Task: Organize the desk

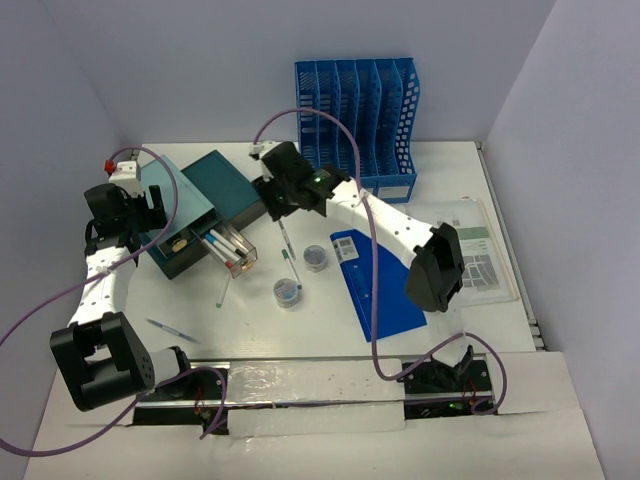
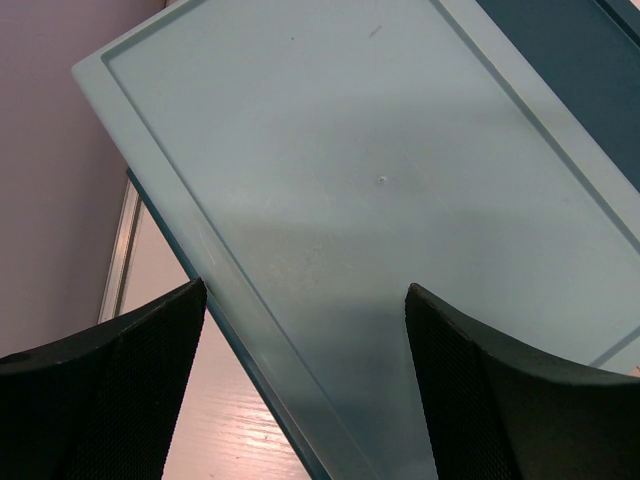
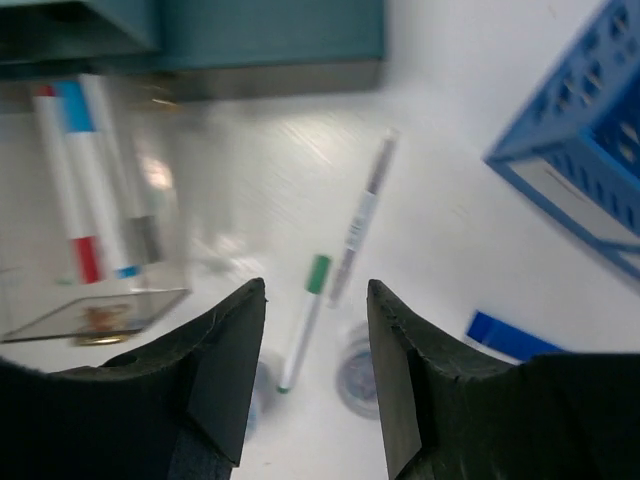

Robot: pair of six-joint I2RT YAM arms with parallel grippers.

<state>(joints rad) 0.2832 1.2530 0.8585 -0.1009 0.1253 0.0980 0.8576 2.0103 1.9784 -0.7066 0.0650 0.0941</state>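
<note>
Hovering over the teal box (image 2: 350, 150) edge, the left claw (image 2: 305, 290) gapes wide.

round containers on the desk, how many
2 round containers: one just left of the blue folder, the other nearer and left of it; none looks hidden.

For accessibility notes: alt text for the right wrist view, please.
The right end effector hangs open and empty above the white desk, where a green-capped white pen and a slim clear pen lie loose. Left, red and blue markers sit in a clear plastic drawer by a teal box; a blue slotted file rack is right.
</note>
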